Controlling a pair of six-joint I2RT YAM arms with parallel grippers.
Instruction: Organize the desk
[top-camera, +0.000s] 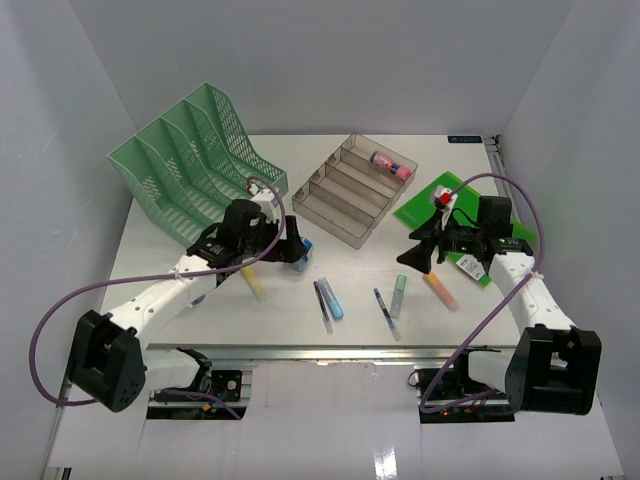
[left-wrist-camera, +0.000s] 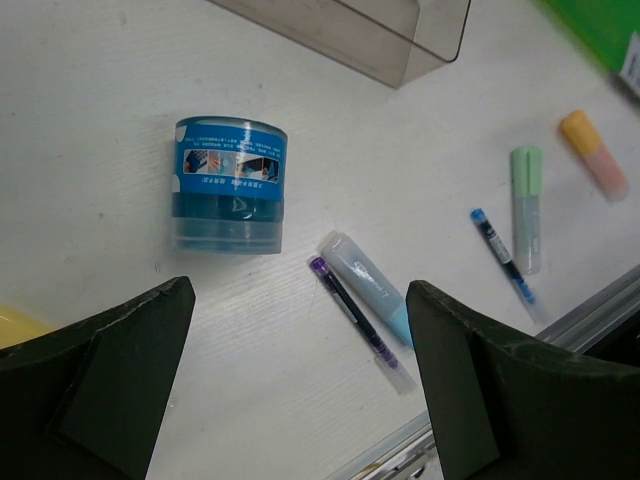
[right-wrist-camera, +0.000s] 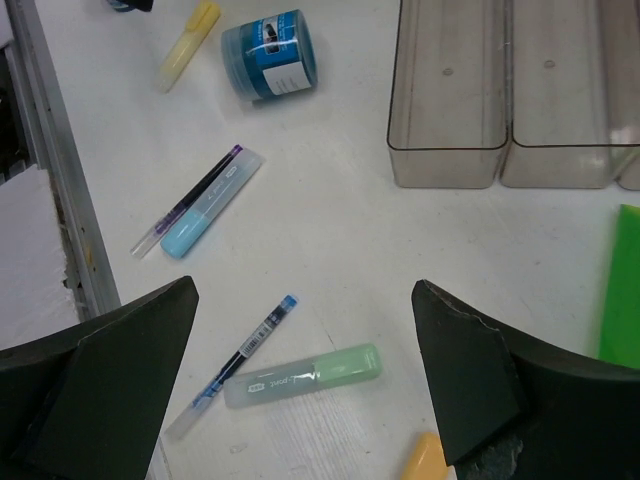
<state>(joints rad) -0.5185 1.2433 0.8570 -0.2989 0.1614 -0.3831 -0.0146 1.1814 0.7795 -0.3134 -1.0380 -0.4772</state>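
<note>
The white desk (top-camera: 360, 270) holds scattered stationery. My left gripper (top-camera: 290, 252) is open and empty, hovering just short of a blue cylindrical roll (left-wrist-camera: 230, 185), with a purple pen (left-wrist-camera: 350, 310) and blue highlighter (left-wrist-camera: 370, 290) below its jaws. My right gripper (top-camera: 410, 258) is open and empty above a green highlighter (right-wrist-camera: 300, 377) and a blue pen (right-wrist-camera: 245, 350). An orange highlighter (right-wrist-camera: 425, 460) lies by its right finger. A yellow highlighter (top-camera: 252, 282) lies under the left arm.
A mint-green mesh file rack (top-camera: 195, 155) stands at the back left. A smoky tiered tray (top-camera: 350, 185) at back centre holds a pink item (top-camera: 390, 165). A green pad (top-camera: 440, 200) lies under the right arm. The metal rail (top-camera: 330, 350) runs along the front edge.
</note>
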